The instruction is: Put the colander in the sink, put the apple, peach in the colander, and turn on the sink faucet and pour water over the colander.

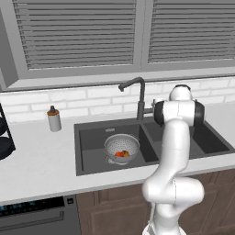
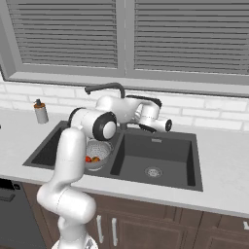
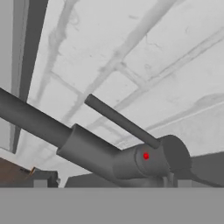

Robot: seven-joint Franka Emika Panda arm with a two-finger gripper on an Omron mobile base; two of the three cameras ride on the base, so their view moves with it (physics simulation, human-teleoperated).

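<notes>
Left base view shows the dark double-basin sink set in the pale counter under a window with closed blinds, and this layout explains the rest. In its left basin sits the colander, with a red and an orange fruit inside it, most likely the apple and the peach, though they are too small to tell apart. The spout of the sink faucet already hooks toward that basin, so in my judgement only the water is missing; no stream is visible. A small bottle with a dark cap stands on the counter well to the left and has no part in this. In the right base view the white arm bends over the divider and its hand reaches to the right of the faucet base, near the tiled wall. The hand view looks closely at the faucet body and its thin side lever. The gripper has its jaws wide apart and holds nothing; the lever lies just ahead of the finger tips, between them and above, apparently not yet touched.
</notes>
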